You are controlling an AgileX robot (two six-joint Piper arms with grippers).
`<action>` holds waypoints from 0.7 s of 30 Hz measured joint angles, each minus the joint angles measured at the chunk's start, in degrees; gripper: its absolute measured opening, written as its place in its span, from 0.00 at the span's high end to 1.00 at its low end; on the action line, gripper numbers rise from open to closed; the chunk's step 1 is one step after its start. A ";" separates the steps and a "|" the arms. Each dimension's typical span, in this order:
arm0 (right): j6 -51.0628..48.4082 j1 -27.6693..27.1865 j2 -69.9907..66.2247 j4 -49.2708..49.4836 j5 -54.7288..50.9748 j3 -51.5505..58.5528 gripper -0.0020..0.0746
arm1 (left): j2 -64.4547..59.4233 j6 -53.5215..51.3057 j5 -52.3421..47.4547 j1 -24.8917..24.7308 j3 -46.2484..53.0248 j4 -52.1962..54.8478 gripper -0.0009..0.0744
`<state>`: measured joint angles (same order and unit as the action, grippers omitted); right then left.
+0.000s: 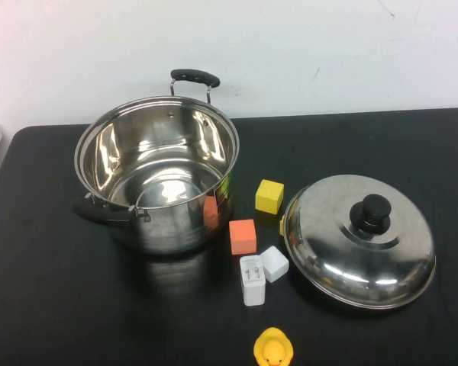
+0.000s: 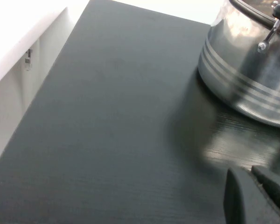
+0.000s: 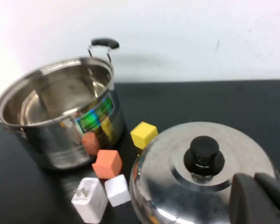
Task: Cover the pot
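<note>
The large steel pot [image 1: 156, 179] stands open and empty at the table's left-middle, with one black handle at the back and one at the front left. The domed steel lid [image 1: 359, 252] with a black knob [image 1: 370, 213] lies on the table to the pot's right. Neither gripper shows in the high view. In the left wrist view my left gripper [image 2: 245, 171] is shut and empty, low over the table near the pot's wall [image 2: 247, 79]. In the right wrist view my right gripper [image 3: 253, 178] is shut and empty, well short of the lid [image 3: 168, 186], in front of it.
Between the pot and the lid lie a yellow block [image 1: 269, 196], an orange block [image 1: 243, 236], a white cube [image 1: 275, 263] and a white charger plug [image 1: 252, 280]. A yellow rubber duck [image 1: 273, 349] sits at the front edge. A white wall backs the black table [image 1: 53, 305].
</note>
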<state>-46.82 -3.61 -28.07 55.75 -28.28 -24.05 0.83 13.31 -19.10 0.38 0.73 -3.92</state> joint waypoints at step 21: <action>64.64 25.00 -34.06 -52.59 69.86 1.09 0.62 | 0.00 0.00 0.00 0.00 0.00 0.00 0.99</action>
<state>17.82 21.39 -62.13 3.15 41.58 -22.96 0.83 13.31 -19.10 0.38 0.73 -3.92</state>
